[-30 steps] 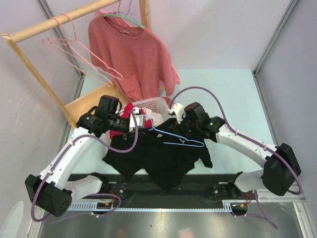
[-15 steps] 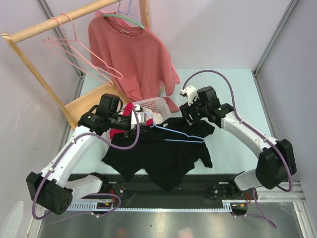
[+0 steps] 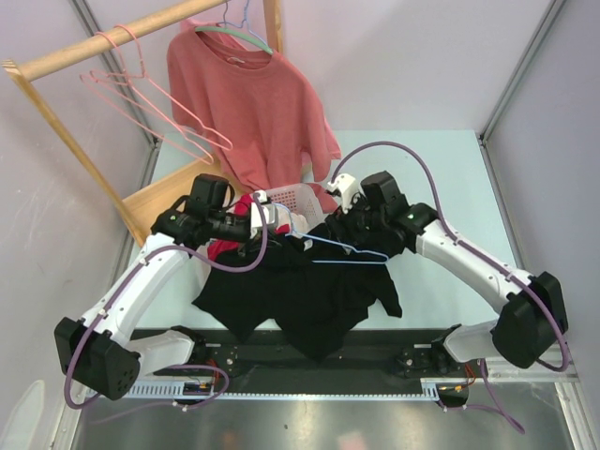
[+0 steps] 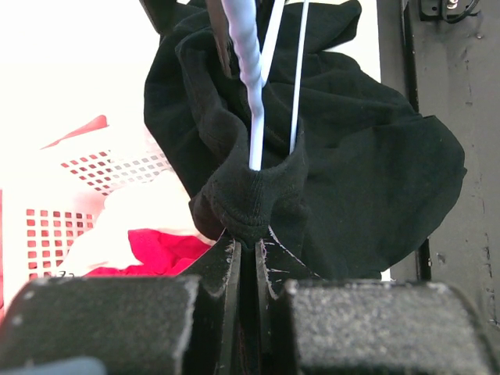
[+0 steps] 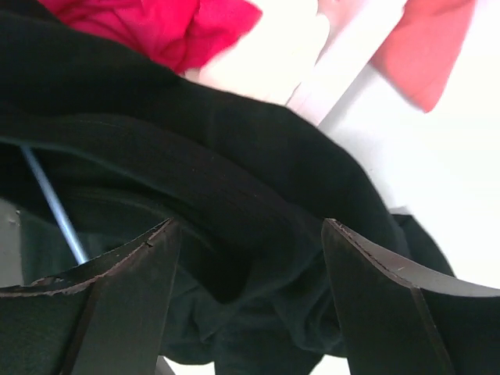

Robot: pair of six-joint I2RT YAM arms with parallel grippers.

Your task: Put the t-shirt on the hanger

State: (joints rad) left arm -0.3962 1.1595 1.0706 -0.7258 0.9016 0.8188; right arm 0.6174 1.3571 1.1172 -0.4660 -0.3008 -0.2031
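Pale green table (image 3: 441,178), wooden rack (image 3: 103,42) behind. Black t-shirt (image 3: 309,300) spread at near edge, pale blue hanger (image 4: 248,78) threaded through collar. Collar fold pinched by closed left gripper (image 4: 248,242). Right gripper (image 5: 248,228) held wide, cloth between jaws.

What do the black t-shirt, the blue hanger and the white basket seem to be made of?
The t-shirt: soft matte knit cloth; it folds and bunches. The hanger: thin wire, probably metal under glossy pale-blue coating; its neck is twisted. The basket: likely stiff white plastic, pierced with square holes.
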